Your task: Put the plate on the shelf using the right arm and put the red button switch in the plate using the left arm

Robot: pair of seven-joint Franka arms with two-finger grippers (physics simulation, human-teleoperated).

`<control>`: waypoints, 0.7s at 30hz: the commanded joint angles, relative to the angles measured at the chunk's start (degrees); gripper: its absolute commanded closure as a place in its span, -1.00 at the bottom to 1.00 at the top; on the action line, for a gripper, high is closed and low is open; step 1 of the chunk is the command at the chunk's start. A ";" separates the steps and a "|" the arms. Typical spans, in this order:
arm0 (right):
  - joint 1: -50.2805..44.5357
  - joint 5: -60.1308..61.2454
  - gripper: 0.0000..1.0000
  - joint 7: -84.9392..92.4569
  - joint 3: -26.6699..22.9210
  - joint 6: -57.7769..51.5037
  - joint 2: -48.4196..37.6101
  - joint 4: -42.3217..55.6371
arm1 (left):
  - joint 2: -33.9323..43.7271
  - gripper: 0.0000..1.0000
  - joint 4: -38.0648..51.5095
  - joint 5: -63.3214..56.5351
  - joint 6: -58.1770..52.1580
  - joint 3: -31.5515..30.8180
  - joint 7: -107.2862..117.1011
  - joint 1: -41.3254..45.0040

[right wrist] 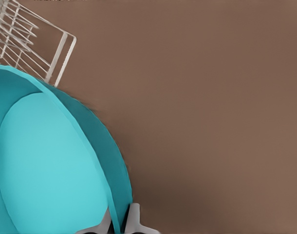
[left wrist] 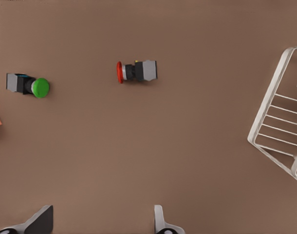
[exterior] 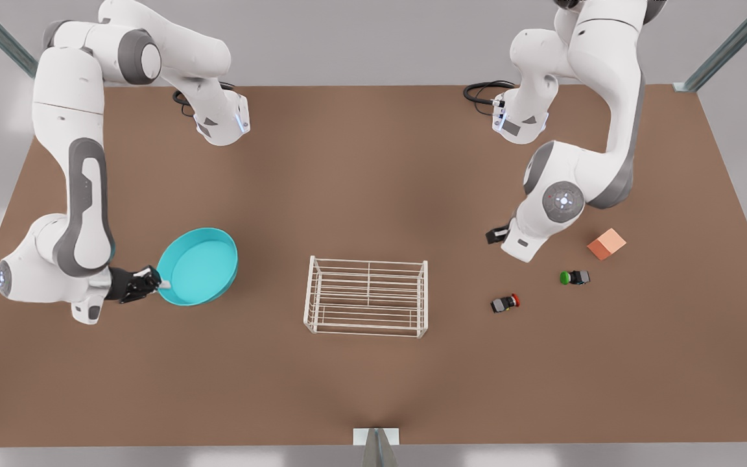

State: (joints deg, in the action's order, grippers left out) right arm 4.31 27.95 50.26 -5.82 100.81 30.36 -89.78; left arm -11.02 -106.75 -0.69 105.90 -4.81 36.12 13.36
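At the front view's left, the right gripper (exterior: 159, 284) has its fingers (right wrist: 134, 219) pinched on the rim of the smooth turquoise plate (exterior: 198, 266), tilted and short of the thin-barred white wire shelf (exterior: 367, 297) at desk (exterior: 373, 168) centre. Neither placement is done. The left gripper (left wrist: 102, 222), fingers wide apart w/ nothing held, hangs above the boxy red button switch (exterior: 505, 303), lying on its side nr the green-capped switch (exterior: 574, 277).

no readable text, labels or signs

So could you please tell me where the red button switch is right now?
The red button switch lies on the table toward the front view's right, between the shelf and the green-capped switch.
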 commanded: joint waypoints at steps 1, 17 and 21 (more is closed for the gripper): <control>-1.76 0.26 0.49 -9.56 0.02 -5.36 -0.92 0.74 | -1.20 -1.00 0.23 -0.63 7.92 0.15 69.33 -1.41; -27.69 0.18 0.48 -51.93 -0.16 -1.94 -0.65 9.62 | -9.11 -1.00 -6.89 0.16 28.40 -0.73 89.65 -4.66; -30.41 0.18 0.48 -57.47 -0.16 0.17 3.65 14.10 | -7.71 -1.00 -6.18 0.25 26.20 -1.17 80.51 -3.52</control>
State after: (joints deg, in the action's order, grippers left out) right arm -25.81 28.22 20.84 -5.97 98.88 33.37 -76.45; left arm -19.54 -112.72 -1.23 130.17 -5.84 95.77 9.65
